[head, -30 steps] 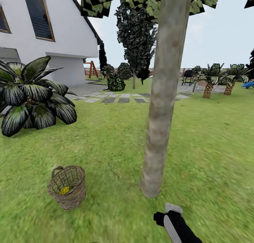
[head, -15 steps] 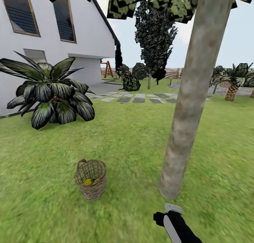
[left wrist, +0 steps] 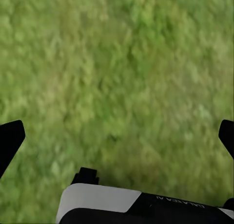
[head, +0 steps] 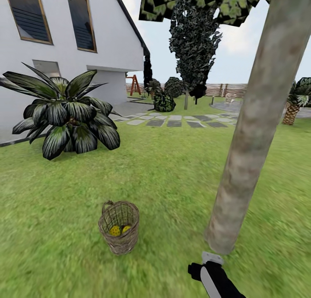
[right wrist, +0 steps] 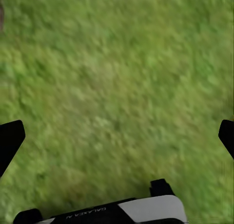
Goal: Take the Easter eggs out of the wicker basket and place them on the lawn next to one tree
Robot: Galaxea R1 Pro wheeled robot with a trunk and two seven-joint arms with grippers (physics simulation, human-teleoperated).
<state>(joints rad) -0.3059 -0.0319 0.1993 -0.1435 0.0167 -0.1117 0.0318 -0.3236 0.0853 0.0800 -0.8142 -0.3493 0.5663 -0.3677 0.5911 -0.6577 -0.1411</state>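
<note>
Scene: I was looking down from the head camera over a lawn (head: 56, 229) in a garden, with a white house (head: 52, 56) and a dark broad-leaved plant (head: 67, 112) off to my left.

Basket: the wicker basket (head: 119, 229) stood upright on the grass, ahead of me and slightly left of centre. At least two yellow Easter eggs (head: 115, 230) lay in its bottom; I could not tell whether a third sat under them.

Tree: a thick pale trunk (head: 250, 151) leaned up and away to my right, its foot meeting the grass near the basket.

Key relation: the basket lay ahead and to the left of my right arm (head: 216, 278), whose dark forearm showed at the bottom edge, just below the foot of the trunk. I judged the basket sat about between the two arms, so either could reach down into its open top.

Left claw (left wrist: 117, 136): its two tips stood wide apart over bare grass, holding nothing.

Right claw (right wrist: 117, 136): likewise spread wide over bare grass, empty.

Change: compared with a second earlier, the whole view had swung left and drawn closer, so basket and trunk sat further right in frame; I read that as my own camera moving.
</note>
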